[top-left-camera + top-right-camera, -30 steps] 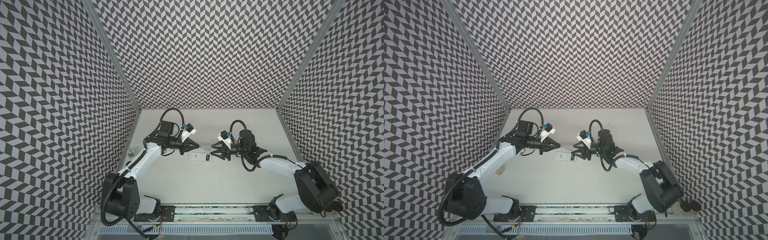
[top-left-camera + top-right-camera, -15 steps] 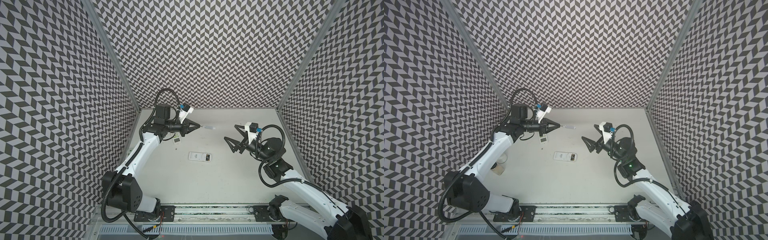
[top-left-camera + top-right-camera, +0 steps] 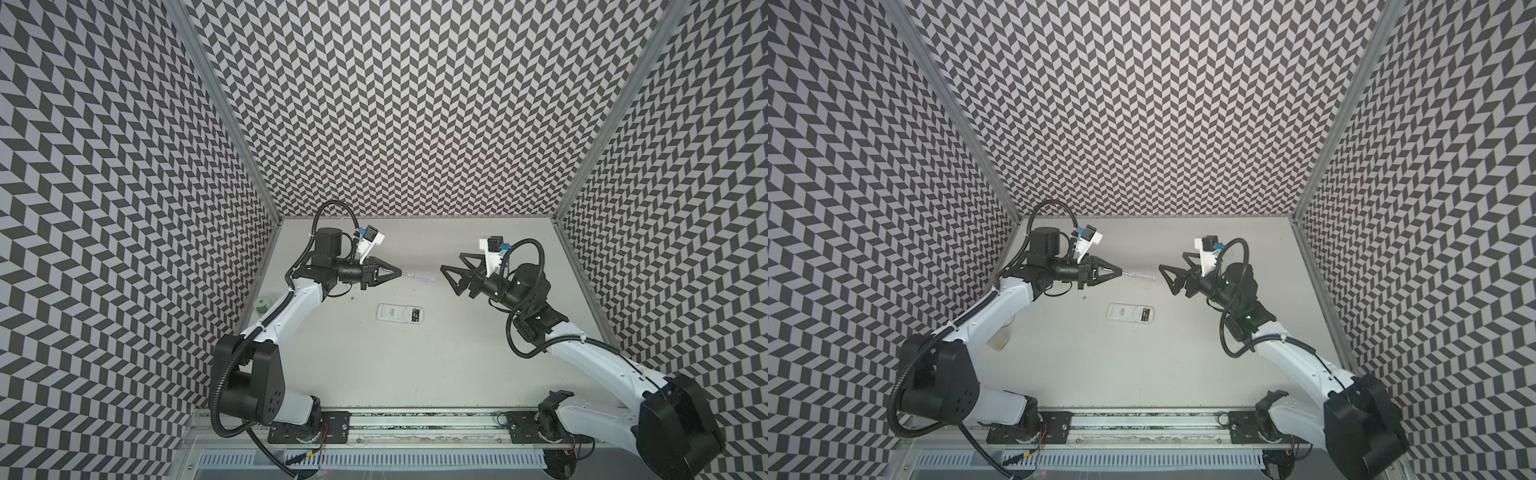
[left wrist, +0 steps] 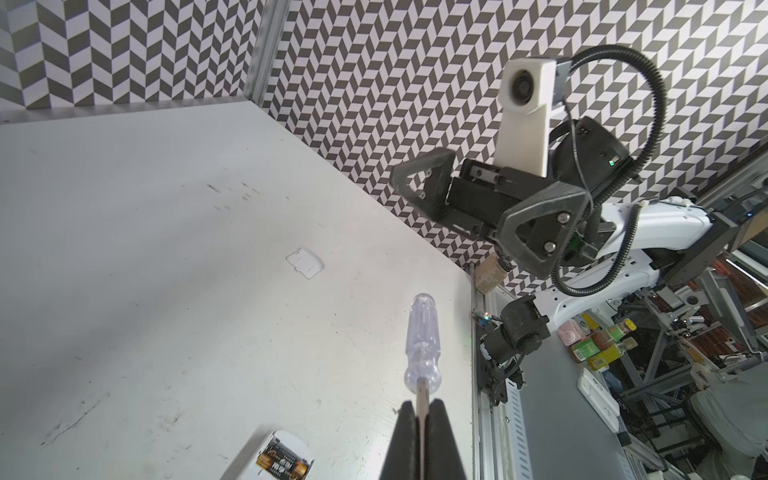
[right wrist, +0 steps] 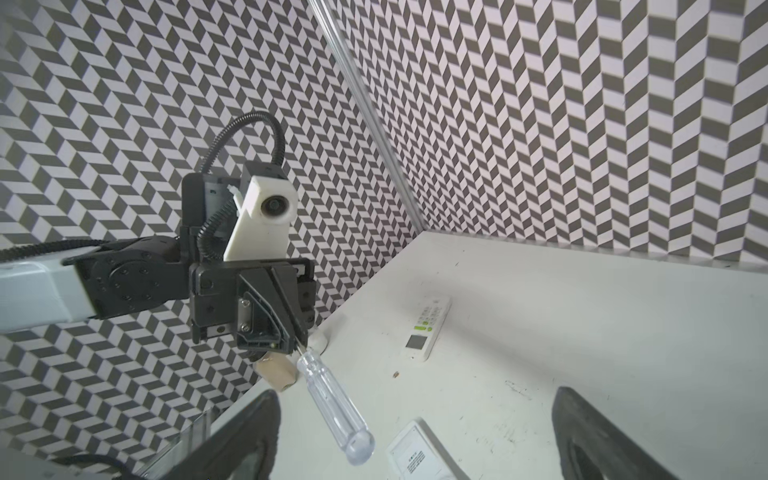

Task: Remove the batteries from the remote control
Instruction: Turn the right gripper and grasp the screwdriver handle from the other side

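The pale table (image 3: 415, 374) is mostly bare, and both arms reach in over its far half, facing each other. The left gripper (image 3: 399, 273) is pinched tight on the metal shaft of the screwdriver (image 3: 417, 276). It holds the tool roughly level above the table, with the clear handle pointing at the right gripper (image 3: 452, 266). That gripper hangs just short of the handle's end with its fingers spread wide and nothing between them. The remote control (image 3: 400, 325) lies face down on the table near the middle, below and between the two grippers, and neither touches it. Its detached cover (image 4: 305, 264) lies well apart from it. The batteries (image 4: 282, 461), dark with gold ends, sit in the open bay at one end of the remote.

This looks like a hand-over of the tool, with no cell out yet. To do it well, the right gripper should come in along the screwdriver's own line and centre the handle between its fingers. It should close on the fluted middle rather than the rounded end, since smooth clear plastic will likely slip. The left gripper should let go only once that grip is firm, which leaves the blade free to lever the cells up.
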